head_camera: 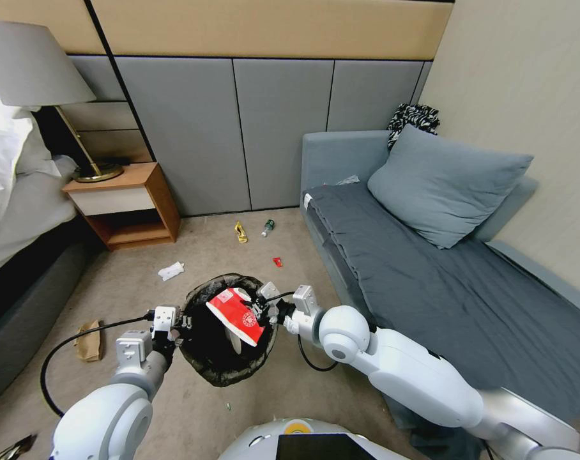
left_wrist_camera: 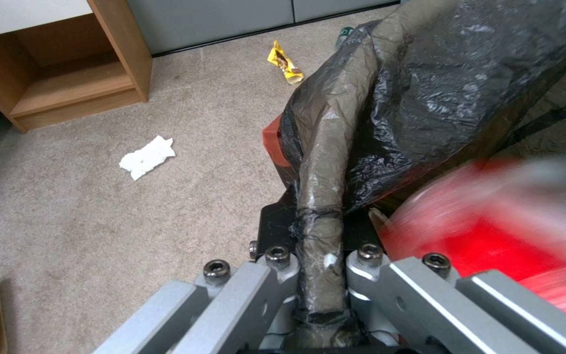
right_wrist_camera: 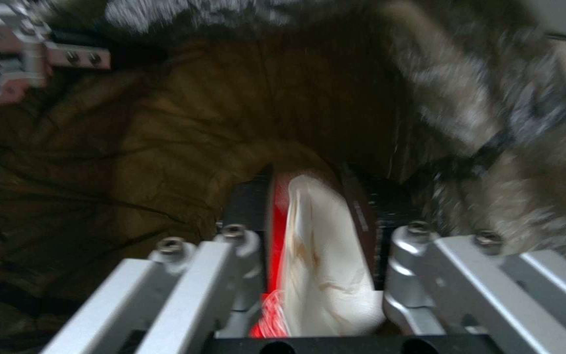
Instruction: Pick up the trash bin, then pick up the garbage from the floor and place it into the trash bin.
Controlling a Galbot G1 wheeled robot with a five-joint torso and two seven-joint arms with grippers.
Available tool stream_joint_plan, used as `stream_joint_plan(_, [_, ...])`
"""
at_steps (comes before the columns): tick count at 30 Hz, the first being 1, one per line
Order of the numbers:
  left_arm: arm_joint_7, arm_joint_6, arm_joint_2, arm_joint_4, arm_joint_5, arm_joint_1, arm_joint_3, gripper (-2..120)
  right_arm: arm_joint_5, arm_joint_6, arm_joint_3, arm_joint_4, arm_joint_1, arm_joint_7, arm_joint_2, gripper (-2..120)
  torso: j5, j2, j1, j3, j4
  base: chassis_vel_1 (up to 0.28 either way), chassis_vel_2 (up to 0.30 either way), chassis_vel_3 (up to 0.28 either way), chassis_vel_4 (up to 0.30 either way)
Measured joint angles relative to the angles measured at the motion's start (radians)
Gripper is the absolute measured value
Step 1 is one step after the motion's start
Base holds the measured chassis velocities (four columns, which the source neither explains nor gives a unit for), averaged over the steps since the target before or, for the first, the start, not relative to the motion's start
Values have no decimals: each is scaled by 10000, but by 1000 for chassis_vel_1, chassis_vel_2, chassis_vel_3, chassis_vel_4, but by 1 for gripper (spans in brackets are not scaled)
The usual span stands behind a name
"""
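The trash bin point(head_camera: 221, 378), dark with a crinkled black bag over its rim, hangs in front of me above the carpet. My left gripper point(head_camera: 177, 323) is shut on the near-left rim, and the left wrist view shows the bag-covered rim point(left_wrist_camera: 320, 216) pinched between its fingers. My right gripper point(head_camera: 262, 309) is opening on a flattened red-and-white carton point(head_camera: 237, 315) that tilts over the bin's mouth. The right wrist view shows this carton point(right_wrist_camera: 316, 246) between the fingers, above the dark liner point(right_wrist_camera: 132, 147). More garbage lies on the floor: a yellow wrapper point(head_camera: 240, 231), a small bottle point(head_camera: 267, 227), a red scrap point(head_camera: 277, 262), white tissue point(head_camera: 170, 271) and brown paper point(head_camera: 89, 340).
A wooden nightstand point(head_camera: 125, 204) with a lamp point(head_camera: 34, 64) stands at the back left beside a bed point(head_camera: 15, 211). A grey sofa point(head_camera: 443, 281) with a pillow point(head_camera: 443, 182) runs along the right. Open carpet lies between them.
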Motion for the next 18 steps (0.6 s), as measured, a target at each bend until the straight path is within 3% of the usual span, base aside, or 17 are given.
stream_joint_plan(10, [0,0,-38,0,-2,13,19,1,-36,26,-78,-49,-63,163,109,64,0,0,0,0,0,0,0,0,0])
stream_joint_plan(13, [-2,0,-47,0,0,24,28,1,12,83,10,99,-66,277,44,81,0,0,-1,0,0,0,0,0,0])
stream_joint_plan(16, [-3,0,-47,-1,6,25,28,1,72,97,85,182,-74,325,11,86,0,0,-1,0,0,0,0,0,0])
stream_joint_plan(18, [-4,0,-42,0,10,25,29,1,227,110,238,422,-100,432,-58,96,0,0,0,0,0,0,0,0,0])
